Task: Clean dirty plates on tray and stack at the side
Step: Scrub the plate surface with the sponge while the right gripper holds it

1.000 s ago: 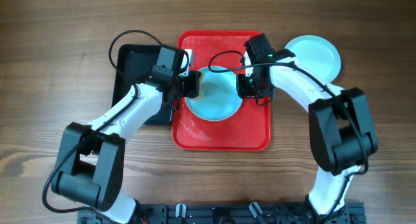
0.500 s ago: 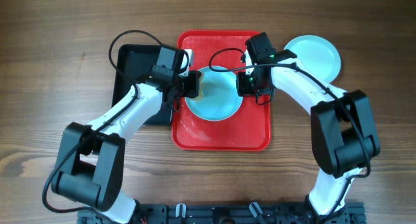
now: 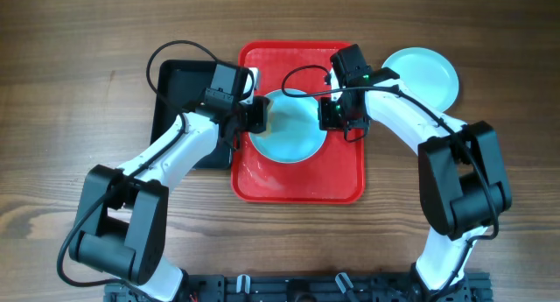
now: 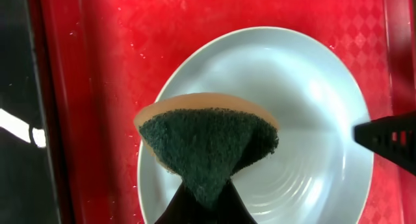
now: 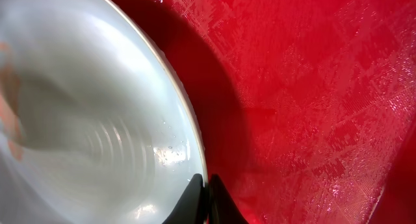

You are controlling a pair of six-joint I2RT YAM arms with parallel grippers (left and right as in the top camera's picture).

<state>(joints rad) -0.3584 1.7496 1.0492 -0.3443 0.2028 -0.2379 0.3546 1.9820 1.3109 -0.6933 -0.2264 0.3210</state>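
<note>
The light aqua plate [image 3: 289,129] lies hollow side up in the middle of the red tray [image 3: 297,184]. Being round, it has no long axis. The right gripper [image 3: 331,116] is pinched on the plate's right rim, with its fingers pressed together on the thin edge; in the right wrist view a dark shadow lies on the tray beside that edge. At the plate's left side, the left gripper [image 3: 256,115] is clamped on a sponge [image 4: 208,143] – orange body, dark green scouring face – which sits over the plate's left part. A second aqua plate [image 3: 426,74] rests on the wooden table [image 3: 70,92], just right of the tray. A black tray [image 3: 179,101] lies along the red tray's left edge.
</note>
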